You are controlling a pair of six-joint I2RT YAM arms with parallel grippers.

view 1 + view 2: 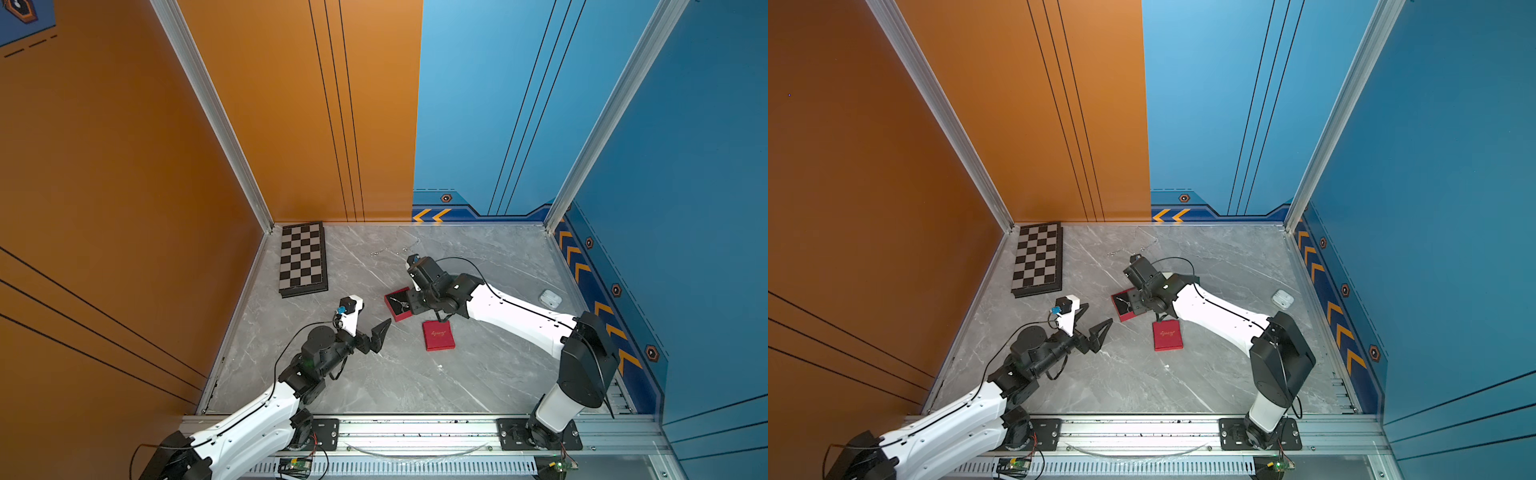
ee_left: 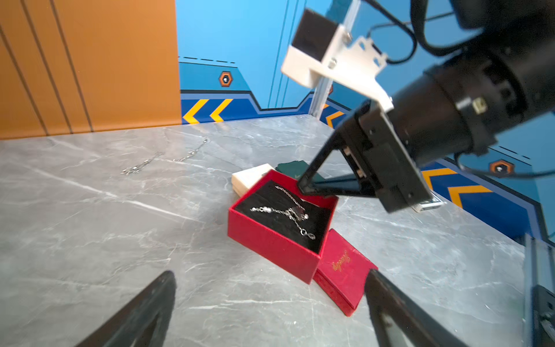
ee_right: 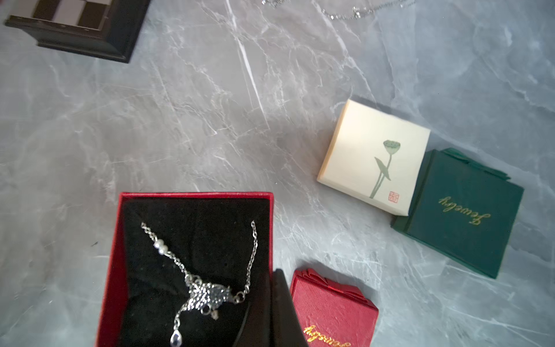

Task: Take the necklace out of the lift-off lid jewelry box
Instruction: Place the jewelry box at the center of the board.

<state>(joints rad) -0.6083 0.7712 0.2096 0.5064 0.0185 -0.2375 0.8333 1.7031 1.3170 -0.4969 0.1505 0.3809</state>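
Observation:
The red jewelry box (image 1: 401, 318) (image 1: 1126, 316) (image 2: 270, 243) (image 3: 111, 255) is held open in the air above the grey table. On its black lining lies the silver necklace (image 1: 400, 303) (image 2: 285, 210) (image 3: 204, 291). The red lid (image 1: 438, 336) (image 1: 1167, 336) (image 2: 342, 264) (image 3: 333, 312) rests flat just beside the box. My right gripper (image 1: 412, 304) (image 1: 1133, 305) (image 2: 303, 187) (image 3: 277, 288) is shut, its tips pinching the box's side wall. My left gripper (image 1: 376, 312) (image 1: 1099, 312) (image 2: 270, 275) hovers open a short way from the box, facing it, with nothing between its fingers.
A chessboard (image 1: 302, 259) lies at the back left. A loose chain (image 1: 386, 250) (image 2: 162, 159) sits behind the box. A cream box (image 3: 372, 156) and a green box (image 3: 462, 213) lie under the right arm. A white earbud case (image 1: 549, 297) is at the right.

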